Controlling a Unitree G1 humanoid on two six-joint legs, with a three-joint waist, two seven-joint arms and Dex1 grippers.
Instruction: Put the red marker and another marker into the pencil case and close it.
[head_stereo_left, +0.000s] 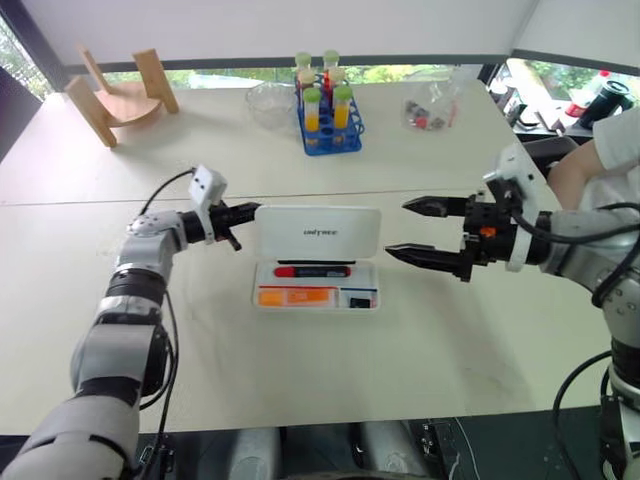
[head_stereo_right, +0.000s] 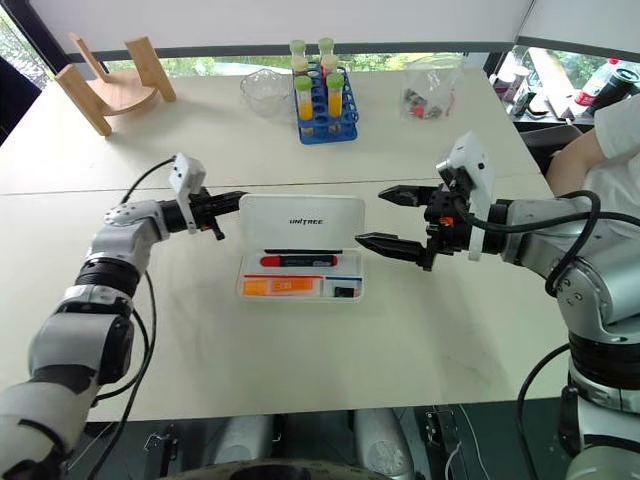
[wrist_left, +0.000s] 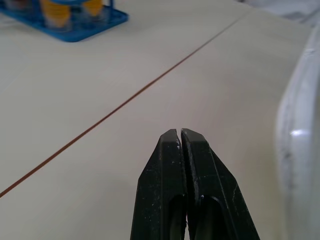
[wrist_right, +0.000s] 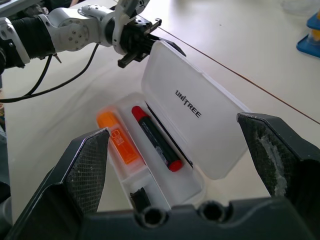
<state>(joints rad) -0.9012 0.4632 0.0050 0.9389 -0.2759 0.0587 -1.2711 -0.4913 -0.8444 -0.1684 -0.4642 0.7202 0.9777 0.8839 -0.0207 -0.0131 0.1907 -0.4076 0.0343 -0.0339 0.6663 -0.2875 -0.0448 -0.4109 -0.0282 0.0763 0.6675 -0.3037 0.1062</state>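
Left gripper (head_stereo_left: 238, 214) pinched closed (arm reaching forward); right gripper (head_stereo_left: 425, 232) spread wide.

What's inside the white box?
In the pencil case lie the red marker, an orange highlighter and a small black block. The raised lid hides what lies behind it.

I see pencil case (head_stereo_left: 318, 262) mid-table | both markers inside | tube rack (head_stereo_left: 329, 115) at its 12 o'clock | wooden stand (head_stereo_left: 120, 95) at 10
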